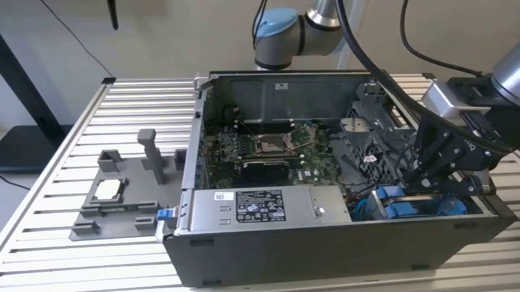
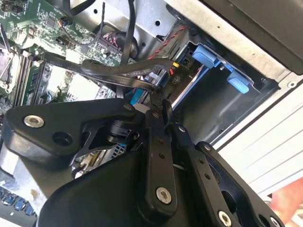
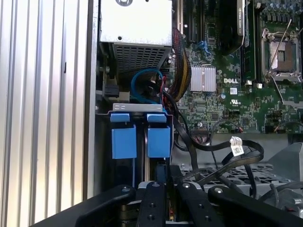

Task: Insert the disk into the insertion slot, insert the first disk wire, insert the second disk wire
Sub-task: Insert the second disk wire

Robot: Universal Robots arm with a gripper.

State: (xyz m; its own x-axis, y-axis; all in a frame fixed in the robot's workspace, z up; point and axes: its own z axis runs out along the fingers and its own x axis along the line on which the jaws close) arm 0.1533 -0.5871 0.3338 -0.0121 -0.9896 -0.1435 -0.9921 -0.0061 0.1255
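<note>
The disk shows as its blue carrier tabs (image 3: 124,142), which sit in the insertion slot (image 3: 137,108), a grey metal cage in the case corner near the exterior view's right. The disk's silver body is hidden. In the exterior view my gripper (image 1: 414,182) hangs just above the blue carrier (image 1: 402,210). In the second wrist view my gripper (image 2: 160,101) has its fingers drawn together on the end of a black disk wire (image 2: 128,71) that loops back over the motherboard. In the first wrist view my gripper (image 3: 163,182) is just behind the blue tabs, and the wire (image 3: 189,151) runs down to it.
A grey labelled power-supply box (image 1: 260,207) fills the case's near side beside the cage. The motherboard (image 1: 268,149) lies behind it, with loose black cables (image 3: 236,158) across it. A grey fixture (image 1: 114,194) stands on the slatted table (image 1: 138,103) at the exterior view's left.
</note>
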